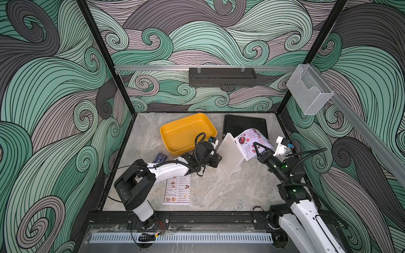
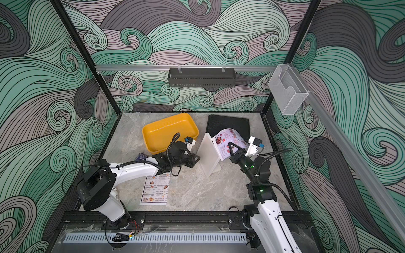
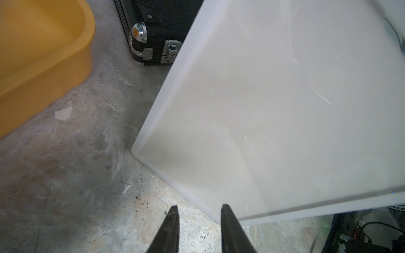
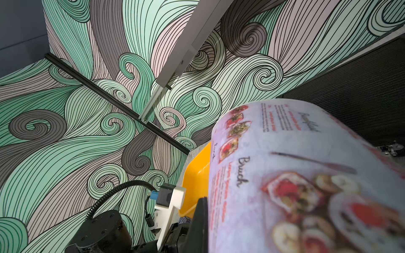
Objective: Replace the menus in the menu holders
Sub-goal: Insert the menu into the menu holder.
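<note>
Pinching the light, floppy lavender-pink menu (image 1: 247, 137) by its edge between right fingers (image 4: 201, 221), just beside the stiff acrylic holder (image 1: 230, 155), with left fingers (image 3: 172, 227) spread empty at the holder's other side.

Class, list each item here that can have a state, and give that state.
pink menu: curled, gripped
right gripper: jaws shut on pink menu
left gripper: jaws open, empty
white menu: flat on table
menu holder: upright
yellow tray: empty
black case: closed

The left arm (image 1: 168, 169) is stretched out low — the left gripper (image 3: 198, 211) is held with jaws slightly parted. The right gripper (image 1: 255, 145) is pinched closed.
</note>
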